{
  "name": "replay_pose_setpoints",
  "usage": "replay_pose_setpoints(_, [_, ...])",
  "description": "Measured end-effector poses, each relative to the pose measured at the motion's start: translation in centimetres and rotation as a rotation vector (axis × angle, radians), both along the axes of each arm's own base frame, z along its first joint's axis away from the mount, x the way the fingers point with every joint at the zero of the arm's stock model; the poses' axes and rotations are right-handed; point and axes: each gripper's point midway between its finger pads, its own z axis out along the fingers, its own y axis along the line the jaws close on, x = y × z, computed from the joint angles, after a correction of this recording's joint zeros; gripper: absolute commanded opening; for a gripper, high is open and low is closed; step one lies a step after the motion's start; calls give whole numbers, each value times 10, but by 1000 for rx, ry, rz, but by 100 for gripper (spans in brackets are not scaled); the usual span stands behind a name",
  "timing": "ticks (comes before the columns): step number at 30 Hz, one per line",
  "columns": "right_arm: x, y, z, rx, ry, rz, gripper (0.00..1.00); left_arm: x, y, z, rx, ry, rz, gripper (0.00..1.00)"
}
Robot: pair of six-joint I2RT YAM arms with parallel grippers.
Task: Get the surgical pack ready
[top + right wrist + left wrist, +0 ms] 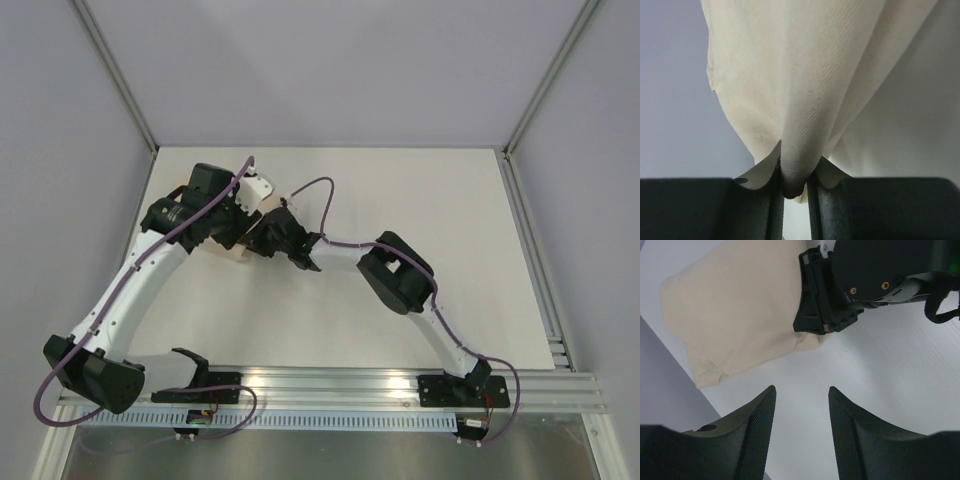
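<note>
I am pinching a fold of the soft beige cloth bundle [800, 100] in my right gripper [795, 187], its fingers clamping tight on the cloth's edge. The bundle is lying at the far left of the white table [890, 375], beneath both my wrists. My left gripper [801, 395] is hovering just short of it, fingers apart and empty. I judge I am folding the wrap. The next move is calling for drawing this fold across without dragging the whole bundle, my left steadying it.
</note>
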Motion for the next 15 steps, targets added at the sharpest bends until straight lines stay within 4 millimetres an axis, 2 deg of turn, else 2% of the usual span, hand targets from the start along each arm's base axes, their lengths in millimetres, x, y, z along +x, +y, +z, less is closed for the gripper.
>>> replay_pose_setpoints(3, [-2, 14, 1, -27, -31, 65, 0, -1, -1, -3, -2, 10, -5, 56])
replay_pose_setpoints(15, [-10, 50, 2, -106, -140, 309, 0, -3, -7, -4, -26, 21, -26, 56])
